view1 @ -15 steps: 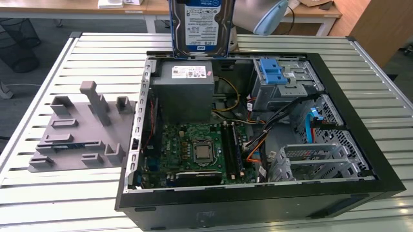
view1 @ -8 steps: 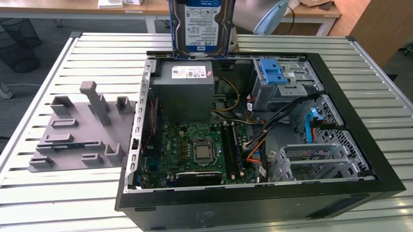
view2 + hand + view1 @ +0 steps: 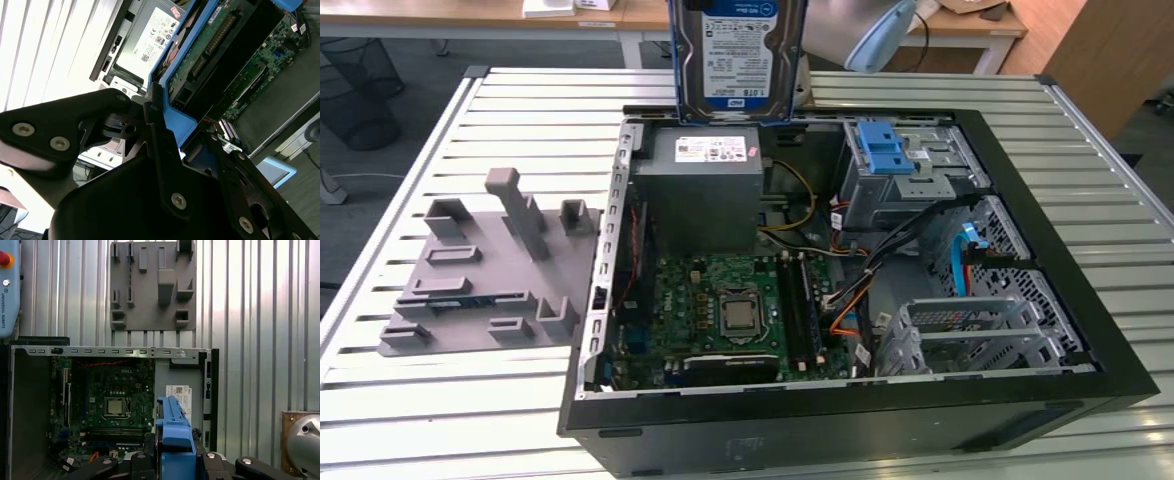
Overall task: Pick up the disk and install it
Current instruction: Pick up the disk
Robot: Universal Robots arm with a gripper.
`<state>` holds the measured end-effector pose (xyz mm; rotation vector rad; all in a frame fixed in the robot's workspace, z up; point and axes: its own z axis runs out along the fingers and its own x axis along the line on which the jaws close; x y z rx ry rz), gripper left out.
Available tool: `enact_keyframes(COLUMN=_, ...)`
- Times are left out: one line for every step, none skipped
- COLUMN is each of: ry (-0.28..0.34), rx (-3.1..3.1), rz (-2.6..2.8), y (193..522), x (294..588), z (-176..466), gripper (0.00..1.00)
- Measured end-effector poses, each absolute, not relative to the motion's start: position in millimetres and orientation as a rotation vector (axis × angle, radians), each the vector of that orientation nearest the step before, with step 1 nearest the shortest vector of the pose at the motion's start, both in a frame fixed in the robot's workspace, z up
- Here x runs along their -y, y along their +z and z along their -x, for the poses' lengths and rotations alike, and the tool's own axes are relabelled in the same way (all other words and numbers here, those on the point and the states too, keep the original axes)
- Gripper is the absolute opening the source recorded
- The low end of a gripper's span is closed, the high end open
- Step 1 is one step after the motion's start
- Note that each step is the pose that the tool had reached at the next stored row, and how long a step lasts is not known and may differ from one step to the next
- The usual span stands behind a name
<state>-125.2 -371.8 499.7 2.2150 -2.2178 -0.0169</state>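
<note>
Standing beside the slatted table (image 3: pixel 400 400), I go over it from the exterior view's left. First there is a grey plastic stand (image 3: pixel 467 290) with pegs and slots, and a memory stick sits in it. Just beside it lies the open computer case (image 3: pixel 827 425), on its side with the inside facing up.

Above the far edge of the case hangs the disk (image 3: pixel 731 50). It is upright, with its label toward the exterior view, and it touches nothing below. Under it is the grey power box (image 3: pixel 704 190), and nearer to me the green main board (image 3: pixel 720 310). In the first wrist view the gripper (image 3: pixel 175 460) has its black jaws pinching the blue frame of the disk from both sides.

More to the right I see a blue latch (image 3: pixel 885 150) on a metal bay, then some loose cables (image 3: pixel 914 235), and last an empty metal cage (image 3: pixel 974 330) near the front corner.

To my judgement the picking up is done and the installing is not yet started. That part will ask for care. The disk is on the wrong side of the case, so it must travel to a bay on the right and be lined up squarely with it, keeping clear of the cables.
</note>
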Motion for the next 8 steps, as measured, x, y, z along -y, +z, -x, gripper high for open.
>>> enact_keyframes(ry=-0.017, rx=2.218, rz=-2.215, y=499.8, x=371.8, z=125.2, gripper=0.36)
enact_keyframes(ry=-0.017, rx=2.218, rz=-2.215, y=499.8, x=371.9, z=125.2, gripper=0.36)
enact_keyframes(ry=-0.017, rx=2.218, rz=-2.215, y=499.8, x=371.9, z=125.2, gripper=0.36)
enact_keyframes(ry=-0.017, rx=2.218, rz=-2.215, y=499.8, x=371.9, z=125.2, gripper=0.36)
enact_keyframes(ry=-0.017, rx=2.218, rz=-2.215, y=499.8, x=372.2, z=125.2, gripper=0.36)
enact_keyframes(ry=-0.017, rx=2.217, rz=-2.215, y=499.8, x=372.6, z=125.2, gripper=0.36)
enact_keyframes(ry=-0.017, rx=2.217, rz=-2.215, y=499.8, x=373.1, z=125.2, gripper=0.36)
enact_keyframes(ry=-0.017, rx=2.218, rz=-2.215, y=499.8, x=373.7, z=125.2, gripper=0.36)
